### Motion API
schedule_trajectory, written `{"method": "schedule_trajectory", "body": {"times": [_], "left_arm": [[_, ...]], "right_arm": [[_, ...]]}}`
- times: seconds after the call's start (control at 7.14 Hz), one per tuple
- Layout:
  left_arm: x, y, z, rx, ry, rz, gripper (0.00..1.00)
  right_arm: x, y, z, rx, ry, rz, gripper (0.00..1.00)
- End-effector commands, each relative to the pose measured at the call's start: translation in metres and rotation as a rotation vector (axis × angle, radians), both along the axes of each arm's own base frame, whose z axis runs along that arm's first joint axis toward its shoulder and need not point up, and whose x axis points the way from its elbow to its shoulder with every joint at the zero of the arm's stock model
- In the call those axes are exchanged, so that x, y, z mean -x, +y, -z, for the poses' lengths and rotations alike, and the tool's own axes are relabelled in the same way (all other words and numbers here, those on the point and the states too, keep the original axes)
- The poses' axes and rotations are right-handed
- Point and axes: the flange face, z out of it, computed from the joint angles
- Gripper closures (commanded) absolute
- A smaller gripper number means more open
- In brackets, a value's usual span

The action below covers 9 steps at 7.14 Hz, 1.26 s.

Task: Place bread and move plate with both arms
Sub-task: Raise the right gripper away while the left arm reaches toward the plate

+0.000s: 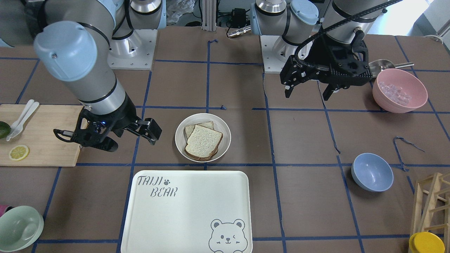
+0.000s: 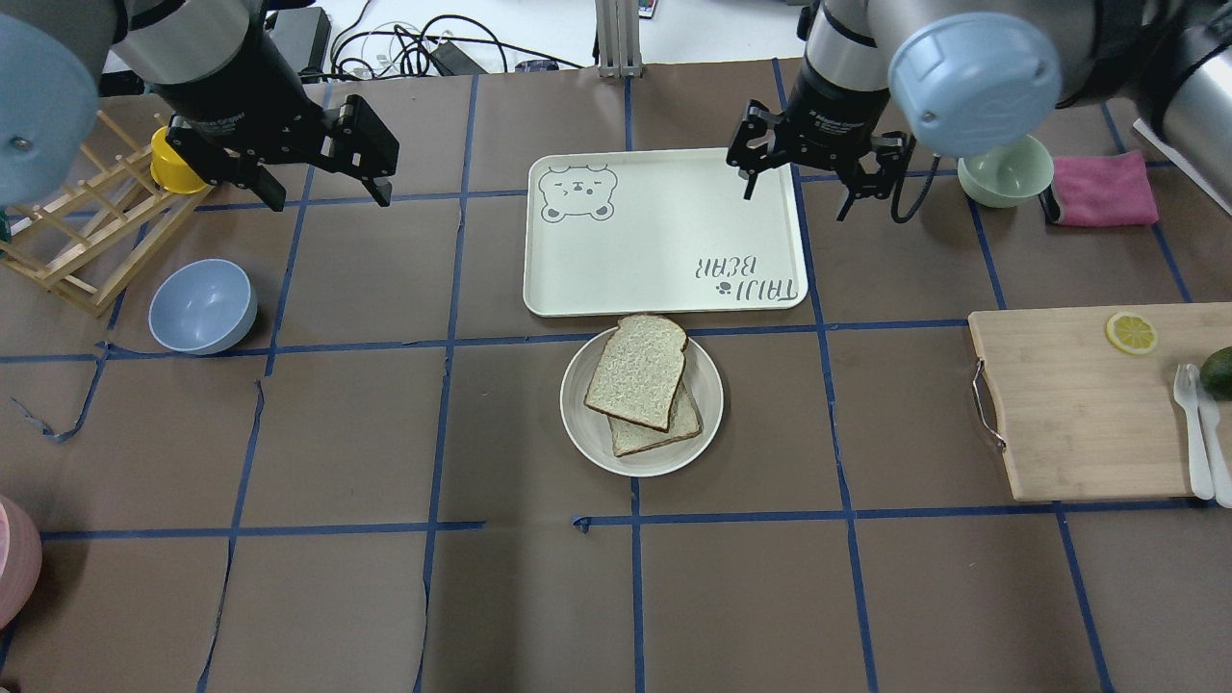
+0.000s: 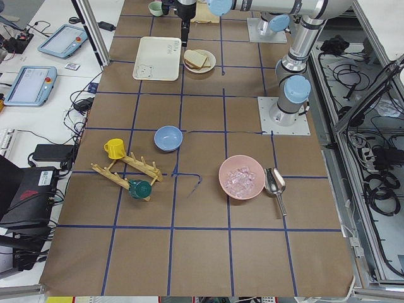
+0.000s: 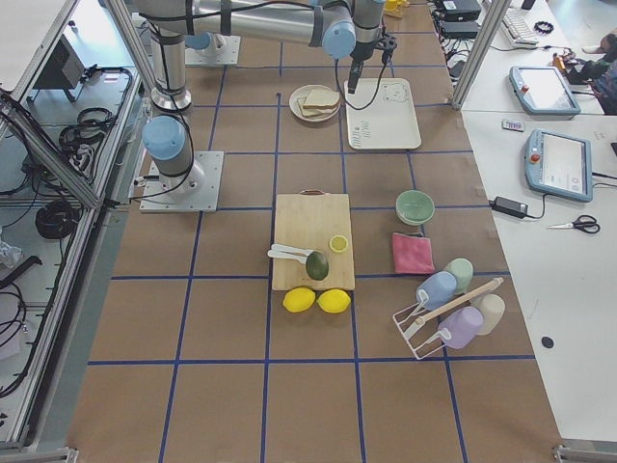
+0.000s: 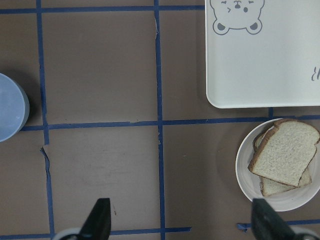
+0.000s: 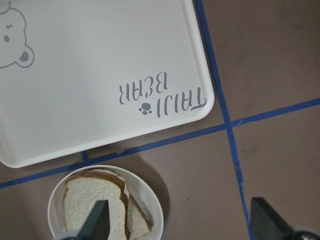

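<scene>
The round cream plate (image 2: 710, 399) sits at the table's middle and holds two stacked slices. The large speckled bread (image 2: 637, 371) lies on top, tilted over a smaller slice (image 2: 679, 431). The plate (image 1: 225, 128) and bread (image 1: 203, 141) also show in the front view, the left wrist view (image 5: 244, 175) (image 5: 285, 152) and the right wrist view (image 6: 150, 210) (image 6: 90, 202). My left gripper (image 2: 329, 199) (image 1: 307, 95) is open and empty, high above the table, well away from the plate. My right gripper (image 2: 797, 202) (image 1: 130, 142) is open and empty, raised beside the plate.
The bear-printed cream tray (image 2: 664, 231) lies just beyond the plate. A wooden cutting board (image 2: 1078, 404) with a lemon slice and cutlery is on my right. A blue bowl (image 2: 202, 306) and wooden rack (image 2: 77, 241) are on my left. A green bowl (image 2: 1006, 170) and pink bowl (image 1: 399, 90) stand further off.
</scene>
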Motion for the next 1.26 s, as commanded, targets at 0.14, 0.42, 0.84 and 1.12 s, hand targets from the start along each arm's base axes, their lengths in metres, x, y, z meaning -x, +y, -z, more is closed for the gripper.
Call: {"method": "schedule_trajectory", "body": {"times": [0.14,0.42,0.84,1.12], "left_arm": [[0.012,-0.010,0.066,-0.071,0.081,-0.101,0.00],[0.071,0.003,0.118,-0.037,0.093,-0.110,0.00],[0.097,0.022,0.201,-0.004,0.086,-0.162,0.01],[0.099,0.026,0.241,0.007,0.046,-0.173,0.05]], "right_arm": [[0.044,0.053,-0.050,-0.096,0.117,-0.079,0.00],[0.054,0.056,-0.061,-0.075,0.069,-0.103,0.00],[0.059,0.056,-0.066,-0.055,0.064,-0.168,0.00],[0.059,0.056,-0.066,-0.054,0.065,-0.170,0.00]]}}
